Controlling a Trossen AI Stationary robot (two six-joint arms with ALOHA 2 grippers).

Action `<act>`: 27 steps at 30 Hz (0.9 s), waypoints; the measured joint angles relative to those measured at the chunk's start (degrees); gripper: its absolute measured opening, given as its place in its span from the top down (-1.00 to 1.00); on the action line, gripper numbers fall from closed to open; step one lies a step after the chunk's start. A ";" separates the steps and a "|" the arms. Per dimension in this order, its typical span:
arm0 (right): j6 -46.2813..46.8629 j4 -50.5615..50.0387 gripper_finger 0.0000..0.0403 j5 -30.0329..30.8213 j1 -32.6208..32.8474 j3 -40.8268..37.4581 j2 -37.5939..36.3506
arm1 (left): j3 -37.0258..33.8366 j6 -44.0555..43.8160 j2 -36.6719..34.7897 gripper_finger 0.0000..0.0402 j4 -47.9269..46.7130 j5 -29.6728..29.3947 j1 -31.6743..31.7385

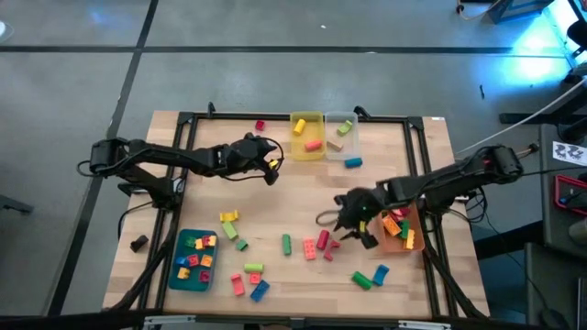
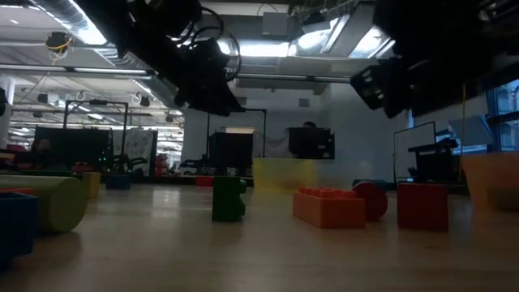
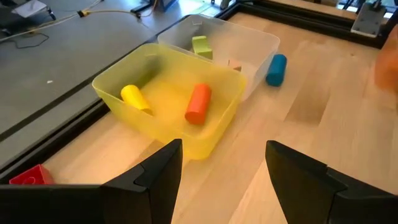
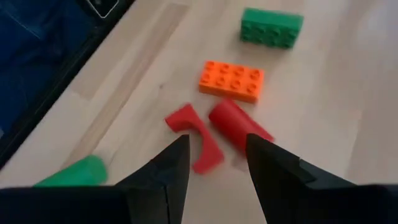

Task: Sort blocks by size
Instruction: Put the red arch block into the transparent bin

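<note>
Many small plastic toy blocks [image 1: 240,242] lie scattered along the wooden desk's [image 1: 293,188] near edge. Left gripper [image 1: 271,167], fingers apart and empty, hangs just before the translucent yellow plastic bin [image 3: 166,99] at the far edge. Right gripper [image 4: 214,165], fingers partly apart, hovers over a red cylindrical block [image 4: 239,129], a little right of the desk's centre. No readable writing.

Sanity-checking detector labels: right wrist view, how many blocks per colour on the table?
Red: 2, red curved piece and red cylinder
Orange: 1, orange brick
Green: 2, green brick and green cylinder
Total: 5
</note>
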 joint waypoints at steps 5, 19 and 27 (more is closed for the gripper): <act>-1.74 2.94 0.21 11.67 6.88 0.02 2.72 | 0.00 -0.33 0.00 -0.06 0.96 0.07 -0.16; -4.71 10.65 0.21 14.55 11.12 0.00 13.89 | 0.02 -1.32 0.04 -0.06 0.58 0.11 -0.38; -7.41 10.19 0.21 15.67 11.12 0.02 15.69 | 0.02 -1.36 0.04 -0.06 0.58 0.11 -0.38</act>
